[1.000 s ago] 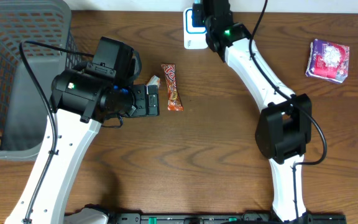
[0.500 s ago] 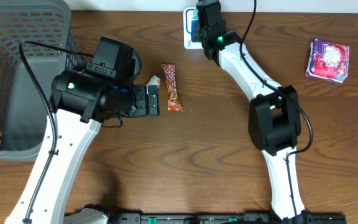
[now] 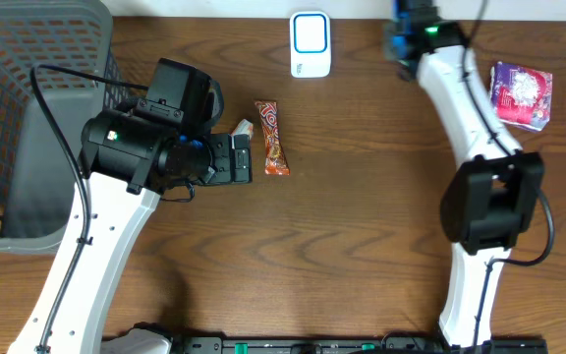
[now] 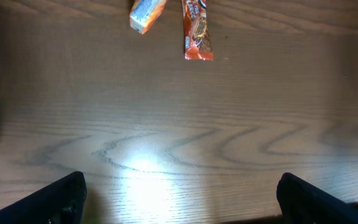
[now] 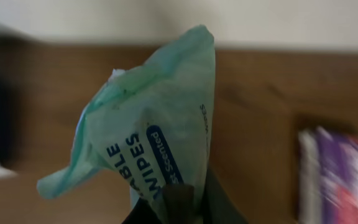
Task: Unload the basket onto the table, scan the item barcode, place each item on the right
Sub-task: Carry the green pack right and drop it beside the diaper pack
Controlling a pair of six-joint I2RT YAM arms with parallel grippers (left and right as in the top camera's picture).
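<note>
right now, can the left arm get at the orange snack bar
Probably yes. The left end effector is open and the snack bar lies ahead of it, nothing between them; only a small packet sits beside the bar.

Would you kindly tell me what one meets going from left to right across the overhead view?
Basket → candy bar → white scanner → pack of wipes → purple packet.
</note>
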